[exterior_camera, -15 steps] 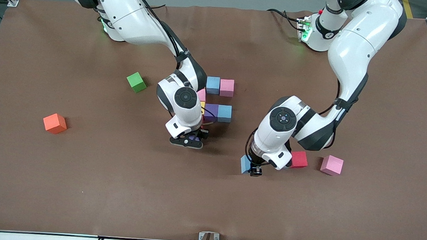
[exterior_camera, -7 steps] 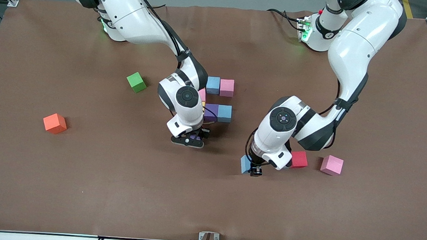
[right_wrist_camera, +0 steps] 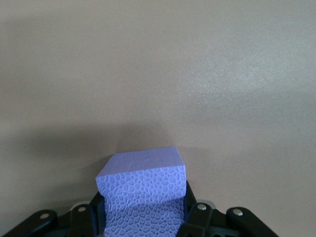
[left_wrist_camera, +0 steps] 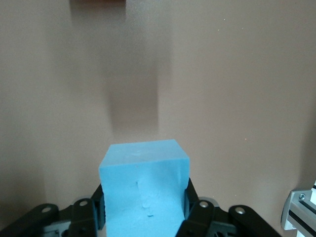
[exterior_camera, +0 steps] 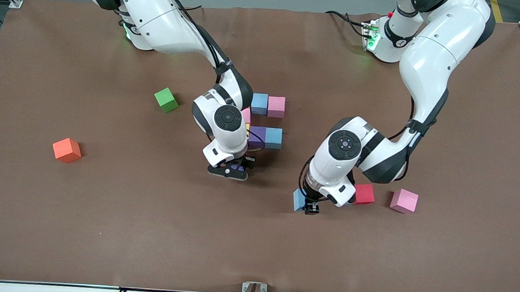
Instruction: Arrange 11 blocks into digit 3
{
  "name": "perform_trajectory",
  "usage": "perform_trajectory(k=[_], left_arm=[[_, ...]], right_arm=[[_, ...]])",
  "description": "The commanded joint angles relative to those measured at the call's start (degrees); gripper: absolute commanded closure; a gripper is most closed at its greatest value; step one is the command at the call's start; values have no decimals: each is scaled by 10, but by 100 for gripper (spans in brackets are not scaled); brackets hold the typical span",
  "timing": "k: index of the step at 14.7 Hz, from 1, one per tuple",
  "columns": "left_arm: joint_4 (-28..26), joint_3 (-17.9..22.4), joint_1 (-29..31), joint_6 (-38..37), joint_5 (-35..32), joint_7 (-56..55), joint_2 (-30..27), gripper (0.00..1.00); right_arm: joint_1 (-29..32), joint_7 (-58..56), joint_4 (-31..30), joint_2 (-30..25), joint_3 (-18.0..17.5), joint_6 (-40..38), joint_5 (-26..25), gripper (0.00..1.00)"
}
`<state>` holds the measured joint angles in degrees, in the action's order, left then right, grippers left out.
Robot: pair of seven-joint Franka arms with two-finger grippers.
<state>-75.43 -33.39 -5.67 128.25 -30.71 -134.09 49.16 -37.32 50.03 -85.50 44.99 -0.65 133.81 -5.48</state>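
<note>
Over the bare mat just near the half-built digit 3 [exterior_camera: 263,121], my right gripper [exterior_camera: 235,168] clamps a purple block [right_wrist_camera: 142,191] — next piece, I reckon. My left gripper [exterior_camera: 307,203] pinches a light blue block [left_wrist_camera: 144,190] beside the red block [exterior_camera: 364,194] — queued up.

At least twelve blocks [exterior_camera: 276,106], one green cube [exterior_camera: 166,99], one orange cube [exterior_camera: 66,150].

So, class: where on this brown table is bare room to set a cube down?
Bare: the wide strip of brown table nearest the front camera, and between the orange foam cube and the right gripper. Crowded: the cluster of coloured foam cubes under the right arm.
</note>
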Motion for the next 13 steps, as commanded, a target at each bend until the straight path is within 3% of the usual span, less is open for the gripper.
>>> perform_trajectory(k=[1, 13], left_arm=[[3, 1, 0, 2, -3, -8, -2, 68], [3, 1, 0, 2, -4, -8, -1, 68]], right_arm=[[2, 9, 5, 13, 1, -7, -1, 97], [4, 24, 5, 13, 2, -7, -7, 97]])
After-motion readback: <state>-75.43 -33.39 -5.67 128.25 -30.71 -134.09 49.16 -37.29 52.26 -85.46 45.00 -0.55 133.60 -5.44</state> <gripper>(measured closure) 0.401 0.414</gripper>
